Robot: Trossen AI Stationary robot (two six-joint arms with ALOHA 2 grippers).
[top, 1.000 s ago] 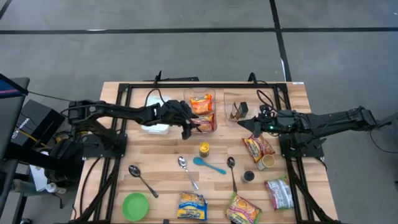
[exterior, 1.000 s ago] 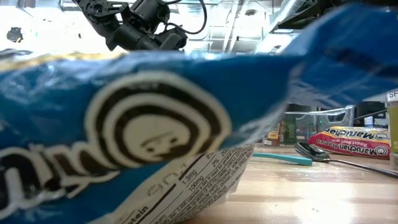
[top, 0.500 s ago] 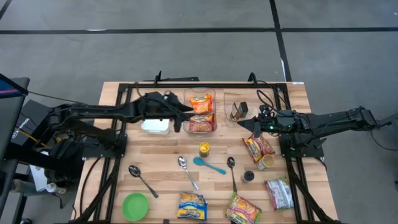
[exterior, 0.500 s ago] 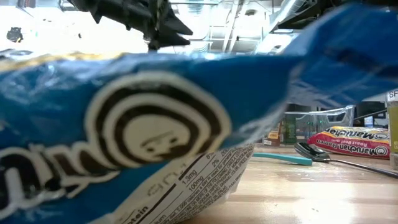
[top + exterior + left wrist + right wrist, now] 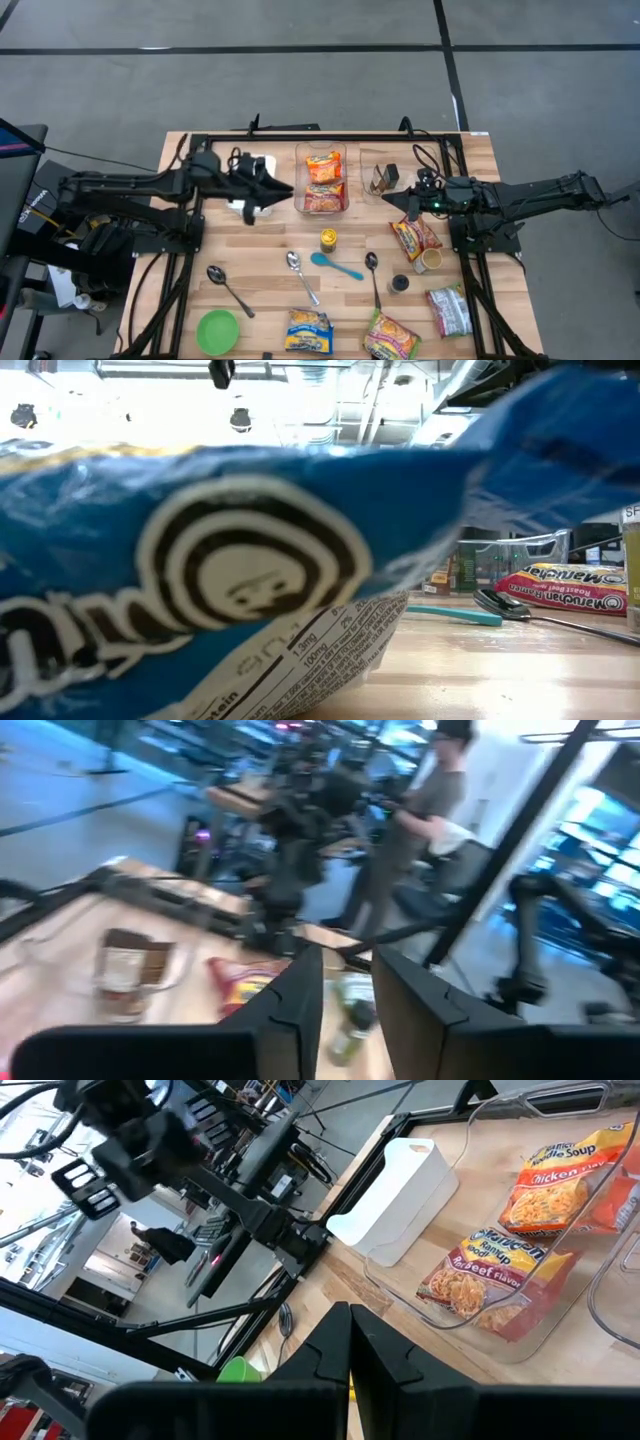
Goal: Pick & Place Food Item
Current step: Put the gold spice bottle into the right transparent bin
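Observation:
A clear bin (image 5: 322, 180) stands at the table's far middle. An orange and a dark red noodle packet lie flat in it, one at its far end (image 5: 322, 165) and one at its near end (image 5: 320, 199); the right wrist view shows them too (image 5: 558, 1183) (image 5: 488, 1273). My left gripper (image 5: 285, 188) hovers just left of the bin, over a white container (image 5: 250, 203), pointing level toward the bin. Its fingers (image 5: 348, 1005) are open a little, with nothing between them. My right gripper (image 5: 390, 201) waits right of the bin, shut and holding nothing (image 5: 350, 1342).
A small clear container (image 5: 380, 178) stands by my right gripper. Nearer lie a yellow jar (image 5: 328, 239), three metal spoons, a teal spoon (image 5: 336, 265), a green bowl (image 5: 217, 331), two cups and several more packets. A blue packet (image 5: 250, 580) blocks most of the low view.
My left gripper has drawn back from the near end of the clear bin toward the table's left edge and has risen, tipping up to level. The noodle packets in the bin have stayed where they lay.

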